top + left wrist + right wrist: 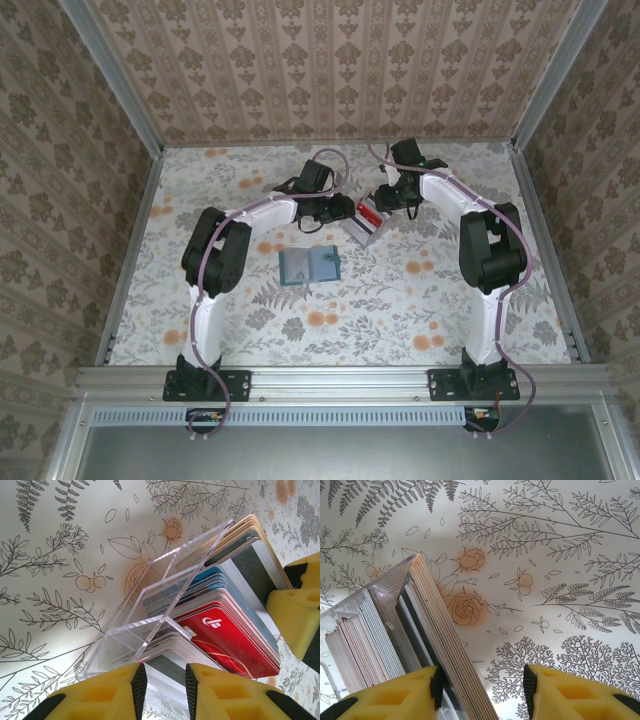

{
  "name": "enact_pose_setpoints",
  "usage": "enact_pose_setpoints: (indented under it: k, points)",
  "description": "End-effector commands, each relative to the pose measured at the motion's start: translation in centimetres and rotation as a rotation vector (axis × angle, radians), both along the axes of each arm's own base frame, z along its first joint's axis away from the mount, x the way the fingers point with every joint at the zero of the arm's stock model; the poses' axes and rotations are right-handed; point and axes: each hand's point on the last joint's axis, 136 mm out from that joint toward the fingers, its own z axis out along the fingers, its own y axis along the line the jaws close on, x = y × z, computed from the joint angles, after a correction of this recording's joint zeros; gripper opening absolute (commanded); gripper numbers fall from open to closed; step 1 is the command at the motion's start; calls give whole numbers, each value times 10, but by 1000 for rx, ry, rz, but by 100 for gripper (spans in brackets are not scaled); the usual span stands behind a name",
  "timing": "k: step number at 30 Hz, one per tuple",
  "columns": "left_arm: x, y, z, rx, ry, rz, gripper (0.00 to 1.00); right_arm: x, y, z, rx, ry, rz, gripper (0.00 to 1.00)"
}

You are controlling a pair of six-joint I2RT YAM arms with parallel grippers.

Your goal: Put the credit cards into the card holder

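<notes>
Red and pale credit cards (435,630) on edge in clear acrylic rack (150,587); your right jaws spread astride stack's end. Grip unclear for left jaws, barely parted at rack corner. Teal folding card holder (308,266) nearer left arm.

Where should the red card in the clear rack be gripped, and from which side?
Likely its free edge, away from the rack, coming from that open side with the jaws across its thickness. The red card stands on edge, packed against other cards, so only that edge is clear.
</notes>
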Motion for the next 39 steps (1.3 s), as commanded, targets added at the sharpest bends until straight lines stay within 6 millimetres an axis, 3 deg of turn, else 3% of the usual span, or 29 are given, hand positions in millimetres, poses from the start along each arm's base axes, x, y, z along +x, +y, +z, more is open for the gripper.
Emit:
enact_pose_setpoints:
  k: [1,13,19,25,39]
  points:
    - [-12,15,-39,81,83,8,32,1,-13,9,-16,-23,-43,48]
    - [-12,13,-39,71,84,10,32,2,-13,20,-7,-50,-45,47]
    - [-12,13,-37,67,83,10,32,2,-8,19,17,-42,-32,43]
    - [-12,12,-36,65,82,10,32,4,-9,30,19,-71,-34,39]
    - [-11,10,-34,58,84,8,32,3,-4,39,44,-82,-14,18]
